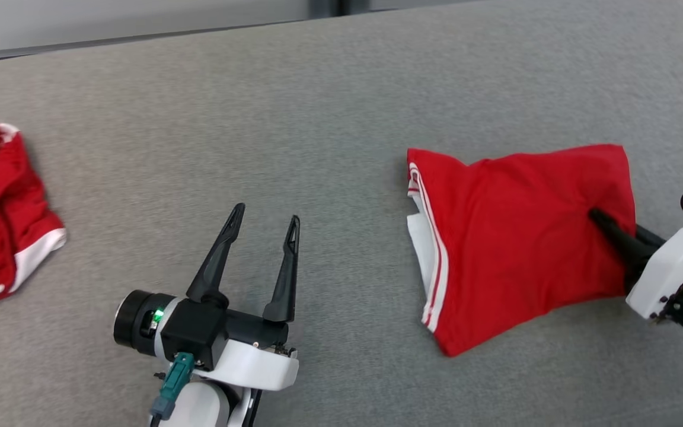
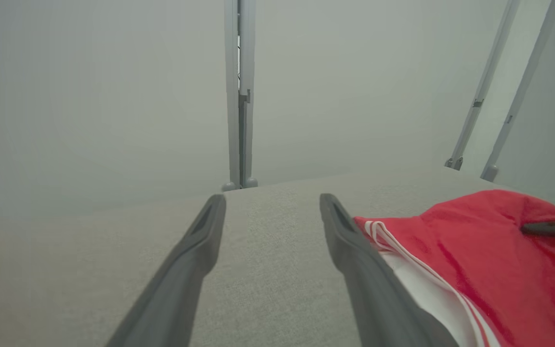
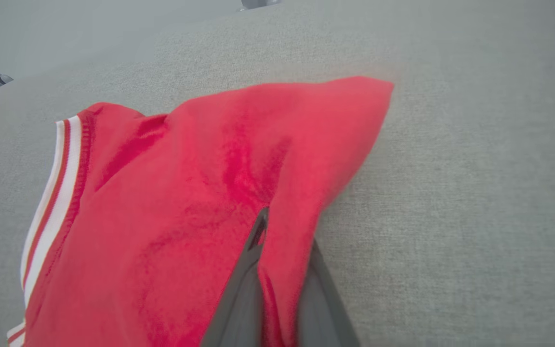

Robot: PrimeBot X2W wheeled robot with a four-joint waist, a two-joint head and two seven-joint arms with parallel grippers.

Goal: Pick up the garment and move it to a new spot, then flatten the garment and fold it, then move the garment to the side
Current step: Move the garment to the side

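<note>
We see a grey worktop (image 1: pixel 318 89) spanning the head view. On its right half lies the red garment (image 1: pixel 513 237), its white-striped hem toward the middle. A second red garment (image 1: pixel 3 213) sits crumpled at the far left. Our right tool (image 1: pixel 597 214) is pinched tight on a fold near the garment's right side. Our left tool (image 1: pixel 267 212) is spread wide, holding nothing, between both garments.

Light is even and diffuse, shadows faint; the head view is sharp. Both wrist views look hazy and washed out, blurred near the lens
</note>
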